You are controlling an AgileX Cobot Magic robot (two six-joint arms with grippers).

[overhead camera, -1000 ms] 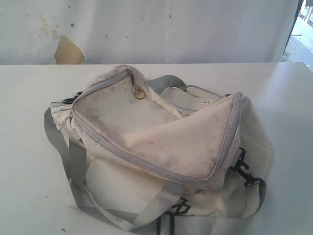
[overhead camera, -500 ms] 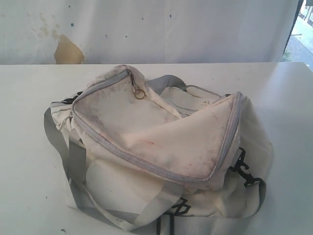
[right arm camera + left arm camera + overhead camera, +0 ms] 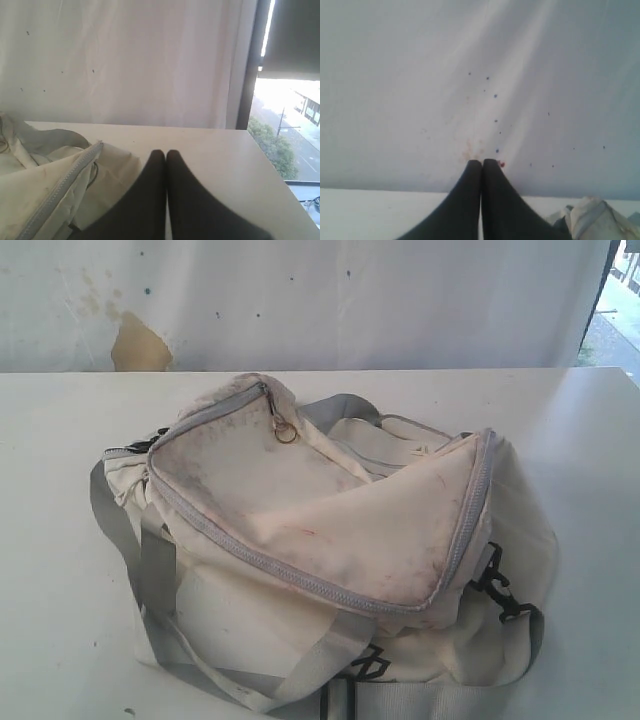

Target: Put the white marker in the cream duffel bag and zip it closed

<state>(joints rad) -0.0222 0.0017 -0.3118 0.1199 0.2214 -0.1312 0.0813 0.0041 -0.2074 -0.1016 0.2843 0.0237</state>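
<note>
The cream duffel bag (image 3: 320, 540) lies in the middle of the white table (image 3: 60, 440), stained, with its grey zipper (image 3: 250, 555) running shut round the top flap and a small ring pull (image 3: 286, 430) near the back. The white marker is out of view. Neither arm shows in the exterior view. My left gripper (image 3: 482, 161) is shut with nothing between its black fingers, a corner of the bag (image 3: 592, 217) beside it. My right gripper (image 3: 165, 152) is shut and empty too, above the table next to the bag (image 3: 45, 175).
Grey webbing straps (image 3: 150, 580) trail off the bag toward the front left, and a black clip (image 3: 497, 590) hangs at its right end. A white backdrop (image 3: 350, 300) stands behind the table. A window (image 3: 290, 125) lies past the table's right end.
</note>
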